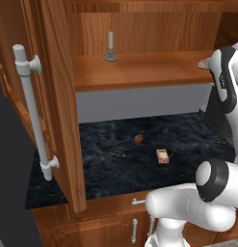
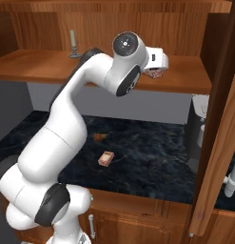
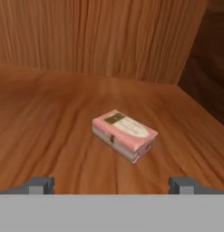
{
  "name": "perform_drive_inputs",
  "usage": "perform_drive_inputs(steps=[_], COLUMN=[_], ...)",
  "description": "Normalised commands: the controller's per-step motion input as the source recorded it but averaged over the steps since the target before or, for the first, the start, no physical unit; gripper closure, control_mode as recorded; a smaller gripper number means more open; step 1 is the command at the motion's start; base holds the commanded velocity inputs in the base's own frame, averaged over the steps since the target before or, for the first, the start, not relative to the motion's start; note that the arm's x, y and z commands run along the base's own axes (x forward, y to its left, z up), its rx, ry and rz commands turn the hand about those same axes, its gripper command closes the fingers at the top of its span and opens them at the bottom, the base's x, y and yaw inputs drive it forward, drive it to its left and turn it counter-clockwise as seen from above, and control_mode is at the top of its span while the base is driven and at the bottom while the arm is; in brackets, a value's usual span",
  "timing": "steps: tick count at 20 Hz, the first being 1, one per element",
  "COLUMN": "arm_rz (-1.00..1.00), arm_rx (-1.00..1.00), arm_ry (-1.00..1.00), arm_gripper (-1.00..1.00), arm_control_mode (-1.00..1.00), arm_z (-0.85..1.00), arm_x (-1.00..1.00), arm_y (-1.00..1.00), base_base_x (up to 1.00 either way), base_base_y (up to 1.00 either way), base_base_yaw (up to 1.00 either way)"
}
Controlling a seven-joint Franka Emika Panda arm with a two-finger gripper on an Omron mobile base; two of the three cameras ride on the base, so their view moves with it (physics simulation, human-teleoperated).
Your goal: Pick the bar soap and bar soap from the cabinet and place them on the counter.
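One bar soap [image 3: 124, 134], pink with darker ends, lies flat on the cabinet's wooden shelf [image 3: 50, 118] near the right back corner. My gripper [image 3: 111, 186] is open just in front of it, and its fingertips [image 3: 41, 185] are spread wider than the bar, with nothing between them. In the right base view the hand reaches into the cabinet with that soap [image 2: 157, 74] peeking out under it. A second bar soap [image 1: 162, 156] [image 2: 106, 158] rests on the black counter [image 1: 115, 164] below.
A pale candle on a grey holder [image 1: 111, 47] stands at the shelf's back left. A small brown lump [image 1: 138, 139] lies on the counter. The open cabinet doors [image 1: 58, 96] [image 2: 219, 143] flank the opening. A grey object [image 2: 200, 128] stands at the counter's right end.
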Motion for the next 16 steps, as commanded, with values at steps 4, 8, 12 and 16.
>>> perform_drive_inputs(steps=[4,8,12,16], arm_rz=[0.05,0.04,0.04,0.05], arm_rx=[0.00,0.00,0.00,0.00], arm_ry=[0.09,0.08,0.04,0.03], arm_gripper=[-1.00,-1.00,-1.00,-1.00], arm_control_mode=[-1.00,-1.00,-1.00,-1.00], arm_z=[0.00,0.00,0.00,-0.07], arm_x=[0.23,0.28,0.30,0.34], arm_y=[-0.15,-0.07,-0.04,-0.05], base_base_x=[0.00,0.00,0.00,0.00], base_base_y=[0.00,0.00,0.00,0.00], base_base_yaw=[0.00,0.00,0.00,0.00])
